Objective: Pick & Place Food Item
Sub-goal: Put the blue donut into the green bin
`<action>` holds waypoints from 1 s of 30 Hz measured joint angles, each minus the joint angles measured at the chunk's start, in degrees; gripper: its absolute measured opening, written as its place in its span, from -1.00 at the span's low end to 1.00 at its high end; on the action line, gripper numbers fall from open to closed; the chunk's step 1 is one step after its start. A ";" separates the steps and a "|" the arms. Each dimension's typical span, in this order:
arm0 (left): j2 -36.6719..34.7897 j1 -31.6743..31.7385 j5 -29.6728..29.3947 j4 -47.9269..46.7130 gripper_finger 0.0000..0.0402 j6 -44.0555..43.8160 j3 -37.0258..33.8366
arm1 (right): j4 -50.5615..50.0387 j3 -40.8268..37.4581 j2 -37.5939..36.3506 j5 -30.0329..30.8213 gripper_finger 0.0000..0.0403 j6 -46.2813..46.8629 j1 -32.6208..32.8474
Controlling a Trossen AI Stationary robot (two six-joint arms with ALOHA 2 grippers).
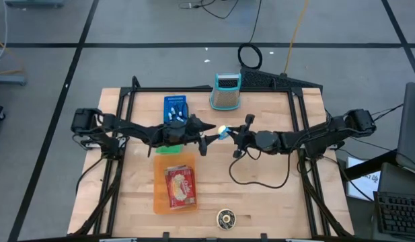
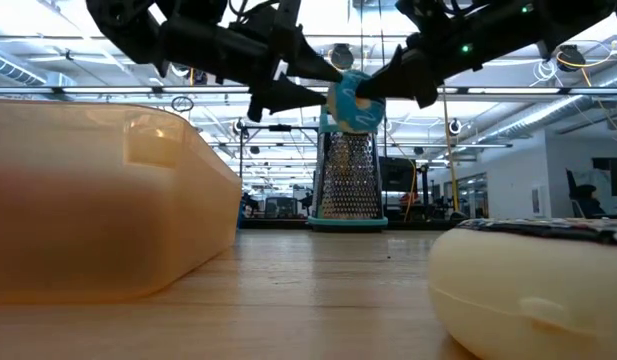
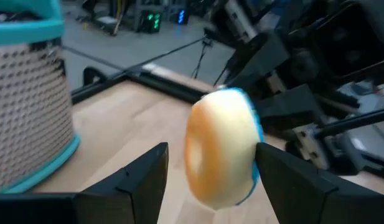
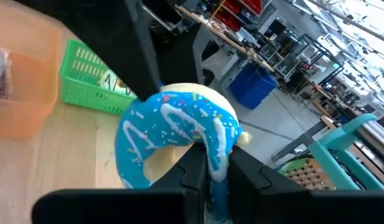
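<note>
A donut with blue icing [image 1: 222, 129] hangs in the air over the middle of the table, standing on edge. My right gripper [image 4: 216, 171] is shut on it, reaching in level from the table's right. My left gripper [image 3: 210, 149] comes level from the left and is open. One of its fingers stands on each side of the donut [image 3: 223, 146], plain side toward it. Its left finger [image 3: 157, 158] is clear of the donut; whether the other touches, I cannot tell. The low view shows the donut [image 2: 354, 100] high above the wood between both arms. My right gripper pinches the donut's ring [image 4: 211, 152] between its two fingers at the part nearest the gripper. The fingers come level from the table's right. The donut stands upright on edge beyond the fingertips, lifted clear of the table.
An orange tray [image 1: 160, 195] with a red packet [image 1: 180, 187] lies near the front, left of centre. A metal grater [image 1: 226, 91] stands at the far edge, a blue packet [image 1: 175, 107] to its left. A small round thing [image 1: 225, 217] and a black cable [image 1: 261, 178] lie near the front.
</note>
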 joint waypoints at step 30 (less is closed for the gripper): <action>0.19 0.48 1.25 3.65 -0.19 5.64 0.04 | 5.13 0.07 -0.02 -4.50 -0.84 4.62 0.30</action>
